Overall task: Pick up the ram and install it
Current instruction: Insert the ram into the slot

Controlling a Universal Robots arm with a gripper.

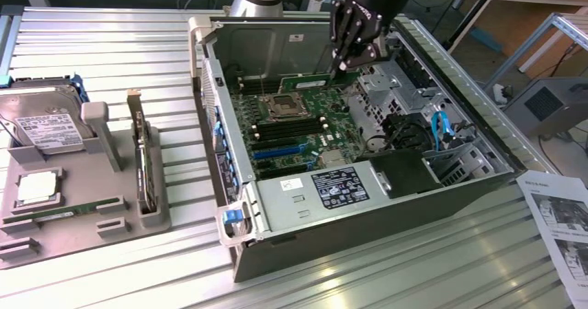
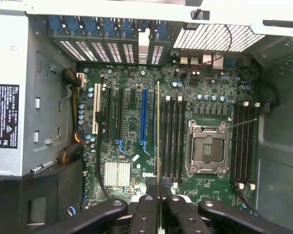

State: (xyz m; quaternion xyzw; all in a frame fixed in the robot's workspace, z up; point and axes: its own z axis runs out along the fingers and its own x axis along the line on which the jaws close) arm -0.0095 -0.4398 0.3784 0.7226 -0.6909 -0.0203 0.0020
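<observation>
My gripper (image 1: 354,60) is inside the open computer case (image 1: 459,126), shut on the ram (image 1: 308,83), a long thin green stick held level above the motherboard (image 1: 303,120). In the wrist view the ram (image 2: 158,136) appears edge-on as a thin line running out from between my gripper (image 2: 159,207) fingers (image 2: 145,214). It lies parallel to the black memory slots (image 2: 172,141) beside the empty CPU socket (image 2: 206,148). Whether its lower edge touches a slot I cannot tell.
On the exterior view's left a grey fixture tray (image 1: 110,230) holds a hard drive (image 1: 41,126), a silver processor (image 1: 37,185), a dark card (image 1: 145,175) and another green stick (image 1: 69,209). The power supply (image 1: 321,188) fills the case's near end. A paper sheet (image 1: 560,219) lies at the right.
</observation>
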